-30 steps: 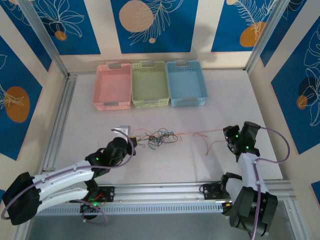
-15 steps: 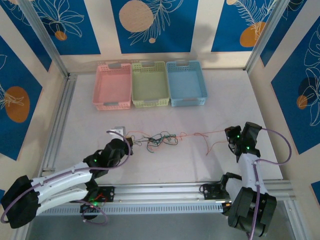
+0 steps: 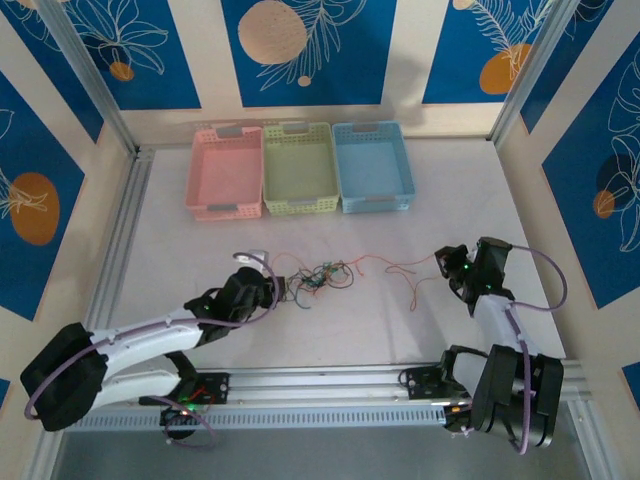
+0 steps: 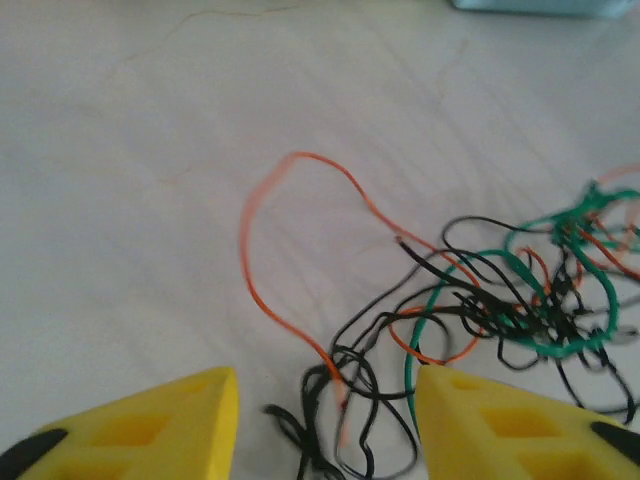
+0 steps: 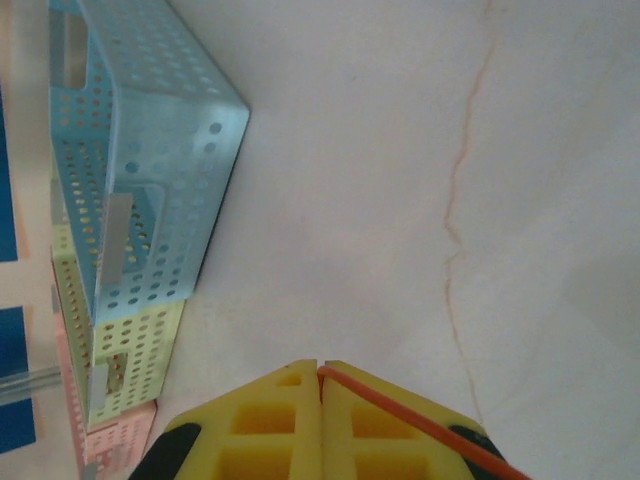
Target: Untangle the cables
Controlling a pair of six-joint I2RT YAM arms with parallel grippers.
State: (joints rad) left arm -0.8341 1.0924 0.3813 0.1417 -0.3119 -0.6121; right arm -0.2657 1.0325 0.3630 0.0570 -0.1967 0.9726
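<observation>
The cables (image 3: 318, 278) lie as a small knot of black, green and red-orange wire in the middle of the top view, on the white table (image 3: 350, 335), well below the row of baskets. The left gripper (image 3: 270, 288) sits low at the knot's left edge. In its wrist view the two yellow fingers (image 4: 150, 420) stand well apart at the bottom of the frame. A few black loops and the tail of an orange loop lie between them, but nothing is pinched (the bulk of the tangle lies loose at the right of that frame). That looks like a hand between grips, just opening to let go of the knot's wires. The right gripper (image 3: 452, 266), at centre right of the top view, is clamped fully closed. Its wrist view shows a red-orange strand (image 5: 400, 412) coming out of the seam between the fingertips, and from above this wire trails leftward toward the knot with slack in it. Holding that end away from the tangle probably keeps one wire singled out so it can be drawn free. The pink basket (image 3: 225, 175), green basket (image 3: 298, 170) and blue basket (image 3: 372, 165) stand side by side at upper centre, presumably waiting for freed wires.
</observation>
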